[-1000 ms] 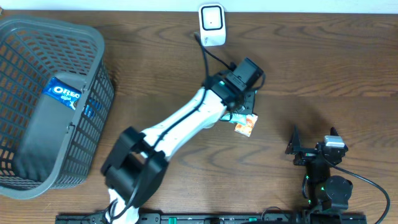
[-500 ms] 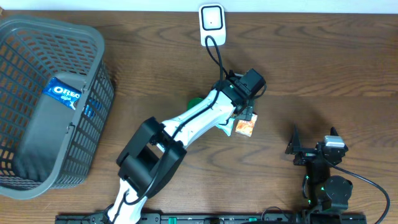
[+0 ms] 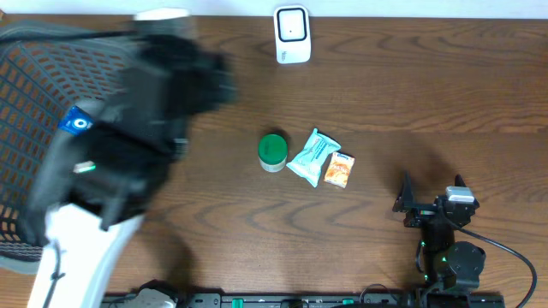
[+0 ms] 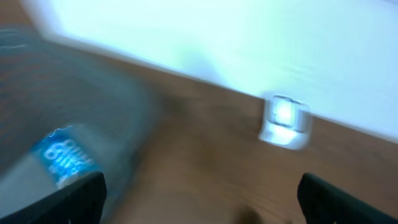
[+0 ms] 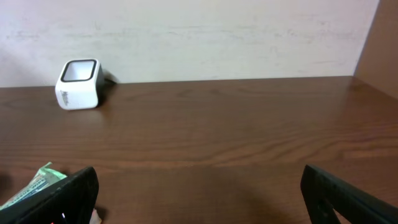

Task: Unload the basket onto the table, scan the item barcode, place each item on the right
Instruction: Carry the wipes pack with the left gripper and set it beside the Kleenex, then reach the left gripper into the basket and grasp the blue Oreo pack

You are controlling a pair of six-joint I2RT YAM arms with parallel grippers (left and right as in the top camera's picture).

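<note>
Overhead, the left arm (image 3: 128,145) is now a dark blur above the grey basket (image 3: 26,222) at the left edge. A second ago it reached across the middle of the worktop (image 3: 428,103) with its tip at the orange packet (image 3: 340,169). With the arm gone, that packet lies flat near the centre, touching the pale teal packet (image 3: 312,157). The green-lidded tub (image 3: 272,152) sits just beside the teal packet, now fully uncovered. All three are well apart from the barcode scanner (image 3: 291,34) at the far edge, which has not moved. The blue Oreo pack (image 3: 77,121) still lies in the basket, partly hidden by the arm.

From the left wrist, badly smeared by motion, the left jaws stand wide apart with nothing between them, released since a second ago. The Oreo pack (image 4: 62,163) and the scanner (image 4: 285,121) show ahead. The right arm (image 3: 445,231) stays parked at the near right, and the right jaws are likewise spread and empty.
</note>
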